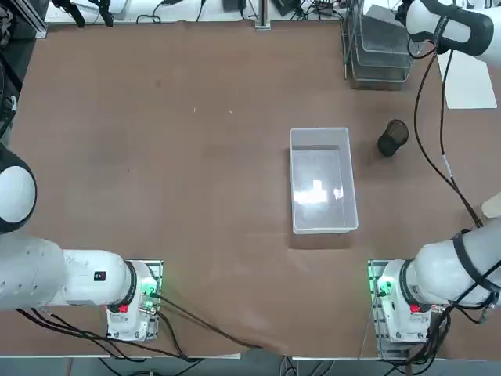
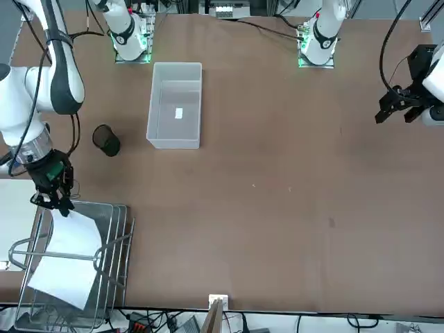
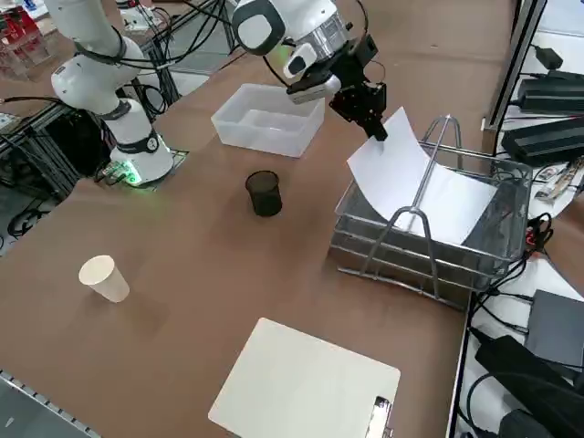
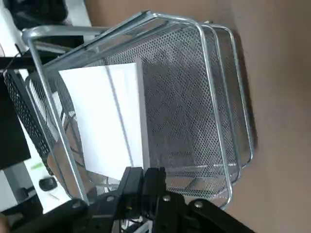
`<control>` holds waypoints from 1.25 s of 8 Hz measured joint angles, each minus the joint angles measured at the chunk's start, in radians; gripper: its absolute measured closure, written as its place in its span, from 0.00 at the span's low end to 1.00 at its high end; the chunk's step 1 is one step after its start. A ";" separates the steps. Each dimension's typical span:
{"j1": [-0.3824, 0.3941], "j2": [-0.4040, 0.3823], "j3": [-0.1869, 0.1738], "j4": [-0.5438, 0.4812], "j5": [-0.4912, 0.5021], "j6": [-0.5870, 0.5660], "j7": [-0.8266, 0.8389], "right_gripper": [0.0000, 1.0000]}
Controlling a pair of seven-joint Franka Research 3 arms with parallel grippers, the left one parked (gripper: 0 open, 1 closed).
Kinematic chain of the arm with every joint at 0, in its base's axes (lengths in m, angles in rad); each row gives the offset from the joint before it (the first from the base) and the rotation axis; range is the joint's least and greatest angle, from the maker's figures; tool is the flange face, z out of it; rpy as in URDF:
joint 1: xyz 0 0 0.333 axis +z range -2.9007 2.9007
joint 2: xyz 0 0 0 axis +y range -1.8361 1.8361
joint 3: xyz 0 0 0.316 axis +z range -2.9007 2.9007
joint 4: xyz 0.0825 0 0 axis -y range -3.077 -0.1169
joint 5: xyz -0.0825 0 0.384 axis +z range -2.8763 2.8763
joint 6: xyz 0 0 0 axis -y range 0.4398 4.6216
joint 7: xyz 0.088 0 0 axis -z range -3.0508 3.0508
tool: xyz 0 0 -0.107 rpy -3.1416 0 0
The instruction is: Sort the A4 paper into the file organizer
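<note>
Risk lies in release: our right claw (image 3: 372, 123) pinches the middle of one short edge of the thin white A4 paper (image 3: 411, 182), which slants into the silver wire-mesh file organizer's (image 3: 474, 260) top tray, under its handle; we fear snagging.

The right gripper (image 3: 376, 130) pinches the middle of a short edge of the A4 paper (image 3: 411, 178), which slopes down into the file organizer's (image 3: 429, 255) top tray.

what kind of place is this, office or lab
Most likely a robotics lab. Robot arms are bolted to a brown table, the right gripper feeds the A4 paper into a file organizer, and loose cables run along the table edge.
</note>
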 joint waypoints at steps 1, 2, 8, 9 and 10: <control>0.000 0.001 0.000 -0.001 0.000 0.000 -0.040 0.99; -0.001 0.003 -0.001 -0.003 0.000 0.000 -0.068 0.99; -0.014 0.017 -0.012 -0.020 0.000 0.004 -0.211 0.99; -0.014 0.017 -0.012 -0.021 0.000 0.013 -0.214 0.99; -0.014 0.018 -0.012 -0.023 0.000 0.025 -0.217 0.99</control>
